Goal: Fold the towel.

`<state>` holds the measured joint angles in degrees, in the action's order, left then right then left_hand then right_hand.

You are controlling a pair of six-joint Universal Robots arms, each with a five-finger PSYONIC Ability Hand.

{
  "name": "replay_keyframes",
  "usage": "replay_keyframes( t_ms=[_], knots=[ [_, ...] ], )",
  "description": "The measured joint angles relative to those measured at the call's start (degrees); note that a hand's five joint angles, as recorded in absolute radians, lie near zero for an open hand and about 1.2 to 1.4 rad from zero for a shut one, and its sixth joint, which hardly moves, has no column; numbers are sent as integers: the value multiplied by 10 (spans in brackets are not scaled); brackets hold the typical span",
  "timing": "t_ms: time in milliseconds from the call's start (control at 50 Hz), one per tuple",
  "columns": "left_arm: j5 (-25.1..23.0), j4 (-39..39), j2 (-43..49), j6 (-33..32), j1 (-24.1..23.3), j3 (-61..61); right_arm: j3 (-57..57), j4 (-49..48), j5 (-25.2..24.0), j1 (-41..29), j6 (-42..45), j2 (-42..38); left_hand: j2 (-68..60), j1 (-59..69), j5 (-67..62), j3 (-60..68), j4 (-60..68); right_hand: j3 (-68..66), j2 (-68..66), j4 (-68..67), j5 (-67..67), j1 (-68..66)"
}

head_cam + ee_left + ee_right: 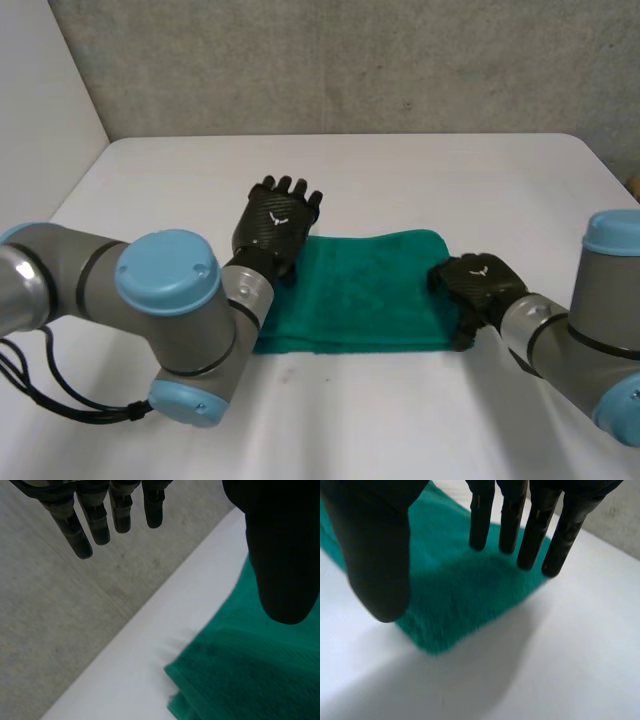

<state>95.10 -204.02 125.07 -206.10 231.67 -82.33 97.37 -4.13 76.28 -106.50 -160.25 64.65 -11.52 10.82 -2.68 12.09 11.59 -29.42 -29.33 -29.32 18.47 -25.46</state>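
A green towel [365,290] lies folded into a flat rectangle on the white table [420,180]. My left hand [277,217] hovers over the towel's far left corner, fingers straight and spread, holding nothing. In the left wrist view the fingers [102,517] point out past the table's edge and the towel's corner [240,670] lies under the thumb. My right hand [474,283] is at the towel's right edge. The right wrist view has its fingers [520,522] straight and apart from the thumb [375,555], above the towel's corner [460,605], not gripping it.
A grey wall [350,60] runs behind the table's far edge. Bare white tabletop lies in front of the towel [350,420] and to its far side.
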Motion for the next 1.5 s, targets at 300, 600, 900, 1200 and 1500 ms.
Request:
replay_keyframes(
  t_ms=[300,600,900,1200,1500],
  knots=[
    [2,31,-3,9,10,-8,24,-35,-3,17,3,-6,0,0,0,0,0,-65,-64,-67,58,-55],
    [2,29,-57,10,25,-66,-10,-64,37,8,33,12,0,0,0,0,0,-382,-383,-388,371,-306],
    [21,30,-131,44,92,-109,-300,64,-7,-278,55,-136,0,0,0,0,0,-383,-383,-388,386,-314],
    [16,30,-134,54,101,-128,-289,54,122,-242,-8,-120,0,0,0,0,0,33,32,29,-20,24],
    [14,30,-130,54,83,-136,-10,-22,48,-14,-37,18,0,0,0,0,0,45,32,46,-38,34]
  ],
)
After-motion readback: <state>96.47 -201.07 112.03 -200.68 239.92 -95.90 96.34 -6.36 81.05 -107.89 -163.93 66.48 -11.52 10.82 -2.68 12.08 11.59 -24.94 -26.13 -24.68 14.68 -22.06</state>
